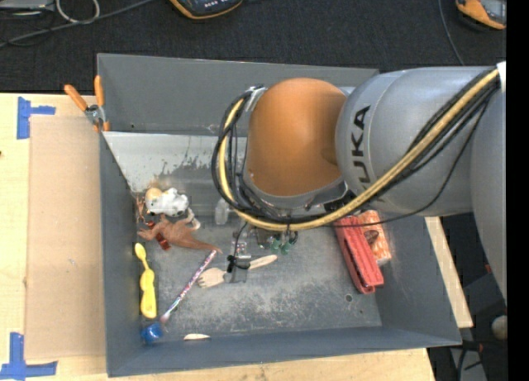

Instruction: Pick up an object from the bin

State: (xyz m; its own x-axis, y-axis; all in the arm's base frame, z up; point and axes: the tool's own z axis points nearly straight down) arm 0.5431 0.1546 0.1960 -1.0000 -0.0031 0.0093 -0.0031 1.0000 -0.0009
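Observation:
My gripper [236,265] hangs under the orange cover, low over the middle of the bin floor. Its dark tip comes down on a pale wooden fork [216,278] that lies flat, its handle running right beneath the gripper. A thin pink-and-white striped stick [190,283] slants just left of the fork. Whether the fork is gripped is hidden by the gripper's body.
A brown toy animal [180,237] and a white one [165,202] lie at the left. A yellow toothbrush-like piece [146,283], a blue ball [151,335] and a small beige chip [196,337] sit near the front left. A red ridged block [362,254] lies at the right.

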